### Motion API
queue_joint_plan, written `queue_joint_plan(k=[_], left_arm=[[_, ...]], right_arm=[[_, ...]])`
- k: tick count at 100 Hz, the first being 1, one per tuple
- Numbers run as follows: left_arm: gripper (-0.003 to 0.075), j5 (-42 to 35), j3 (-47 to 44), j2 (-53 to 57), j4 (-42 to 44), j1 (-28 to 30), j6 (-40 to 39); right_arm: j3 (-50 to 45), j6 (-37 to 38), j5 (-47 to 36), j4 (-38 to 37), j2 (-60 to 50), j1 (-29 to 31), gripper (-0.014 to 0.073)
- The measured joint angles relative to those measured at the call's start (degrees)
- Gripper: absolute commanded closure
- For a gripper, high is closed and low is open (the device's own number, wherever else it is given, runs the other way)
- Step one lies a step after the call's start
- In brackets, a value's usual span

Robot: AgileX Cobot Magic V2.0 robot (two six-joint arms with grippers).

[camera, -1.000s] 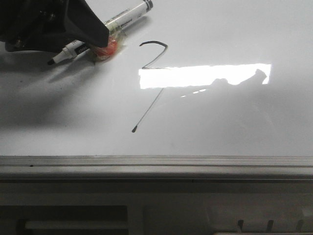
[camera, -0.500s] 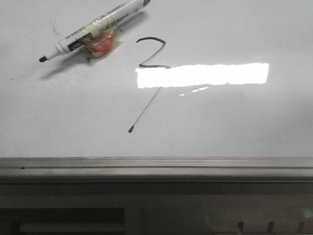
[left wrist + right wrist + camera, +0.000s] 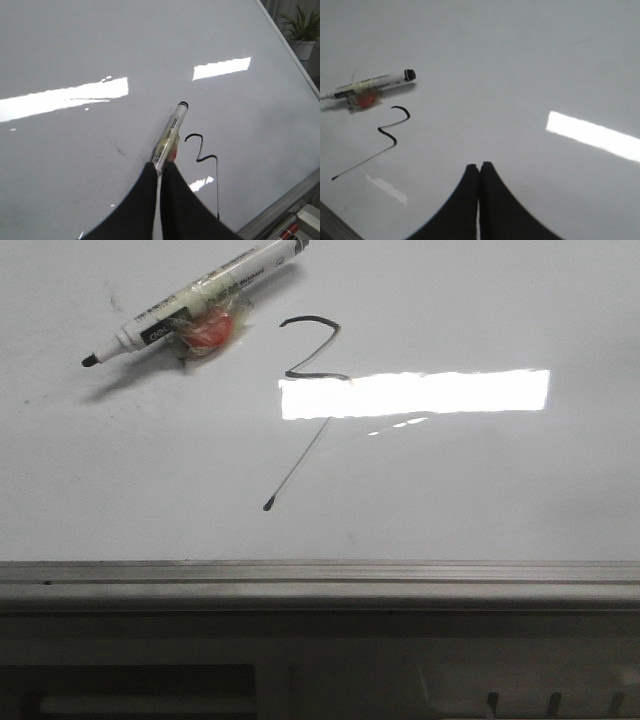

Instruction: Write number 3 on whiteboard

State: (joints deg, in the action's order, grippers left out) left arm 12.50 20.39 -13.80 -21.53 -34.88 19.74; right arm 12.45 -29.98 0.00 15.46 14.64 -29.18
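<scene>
- The whiteboard (image 3: 480, 490) filled nearly the whole front view, glossy and pale, with its grey ridged rail (image 3: 320, 580) running along the near edge.
- The number 3 (image 3: 315, 348) stood in thin black ink toward the left-centre of the board; its angular upper strokes sat just above a bright rectangular glare (image 3: 415, 393).
- From the figure's foot a long faint diagonal line ran down toward the rail and ended in a small dot (image 3: 268, 506), short of the rail.
- A marker (image 3: 195, 302) lay flat on the board to the left of the figure, uncapped, its black tip pointing left and toward the rail, its far end pointing away.
- A small red-orange piece wrapped in clear tape (image 3: 208, 332) clung to the marker's barrel on the side facing the figure.
- Neither arm showed in the front view, and nothing held the marker.
- In the left wrist view the left gripper (image 3: 159, 175) hung above the board with its two dark fingers pressed nearly together, gripping nothing; the marker's barrel appeared just beyond the fingertips.
- In the right wrist view the right gripper (image 3: 479, 170) hovered over bare board, its fingers drawn together tip to tip and empty, well apart from the marker and the figure.
</scene>
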Motion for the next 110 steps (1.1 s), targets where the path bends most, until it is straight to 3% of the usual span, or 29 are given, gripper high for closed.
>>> queue_joint_plan(k=[52,67,83,110], left_arm=[[0.0741,0.12,-5.68,0.21,0.35,0.0,0.0],[0.0741,-6.46,-8.35,1.35,7.04,1.49,0.28],[0.0741,-10.09,-13.14,4.33,9.47,7.9,0.64],[0.0741,-8.64,-20.42,11.8,10.61,21.0,-1.2]], right_arm=[[-2.29,0.0,0.0,0.13,0.0,0.0,0.0654],[-2.29,0.0,0.0,0.13,0.0,0.0,0.0654],[-2.29,0.0,0.0,0.13,0.0,0.0,0.0654],[-2.29,0.0,0.0,0.22,0.0,0.0,0.0654]])
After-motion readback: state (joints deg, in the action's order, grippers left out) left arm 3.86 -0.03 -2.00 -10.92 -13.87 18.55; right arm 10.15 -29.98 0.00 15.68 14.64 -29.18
